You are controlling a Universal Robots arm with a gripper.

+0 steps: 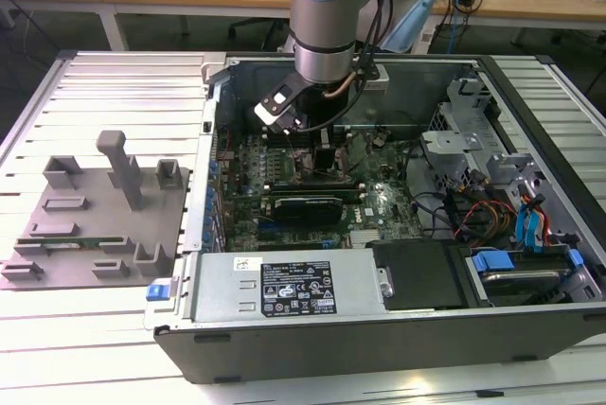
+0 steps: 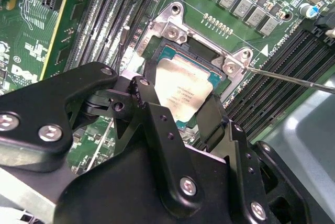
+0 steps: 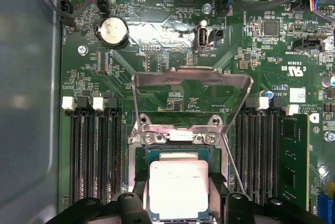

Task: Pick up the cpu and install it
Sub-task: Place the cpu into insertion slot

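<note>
In the exterior view the arm reached down into the open computer case (image 1: pixel 284 329) at the middle of the frame, its gripper (image 1: pixel 322 154) low over the motherboard (image 1: pixel 379 202), well apart from the grey tray (image 1: pixel 95 225) at the exterior view's left. In both wrist views the cpu (image 2: pixel 183 90) (image 3: pixel 178 190) sat level within the socket (image 2: pixel 178 33), whose load plate (image 3: pixel 193 72) stood hinged up. The 2 black fingers (image 2: pixel 212 116) pressed against 2 opposite edges of the chip, so the gripper appeared clamped on it; whether it was fully seated I could not tell. The chip looked light, thin and stiff, its smooth metal lid likely slippery. Its underside contacts were probably fragile. Holding it by the edges and keeping it flat seemed the safest grip.
</note>
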